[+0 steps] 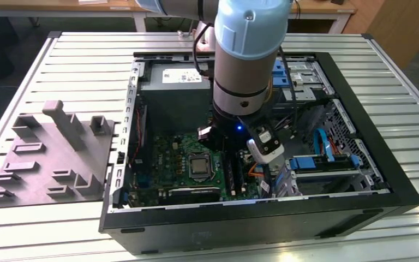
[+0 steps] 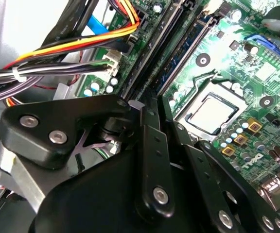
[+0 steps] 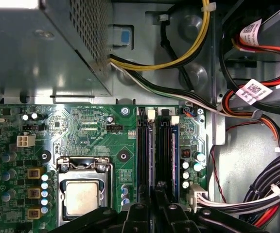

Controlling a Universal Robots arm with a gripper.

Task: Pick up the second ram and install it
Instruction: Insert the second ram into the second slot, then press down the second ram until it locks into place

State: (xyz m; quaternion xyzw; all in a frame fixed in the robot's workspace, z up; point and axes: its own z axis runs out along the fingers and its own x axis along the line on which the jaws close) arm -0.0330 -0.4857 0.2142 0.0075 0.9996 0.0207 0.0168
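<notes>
Inside the open computer case, my claw hangs low over the motherboard, fingers together but not yet clamped on the second ram, which stands edge-down in a black slot straight beneath me, silver socket just beside.
</notes>
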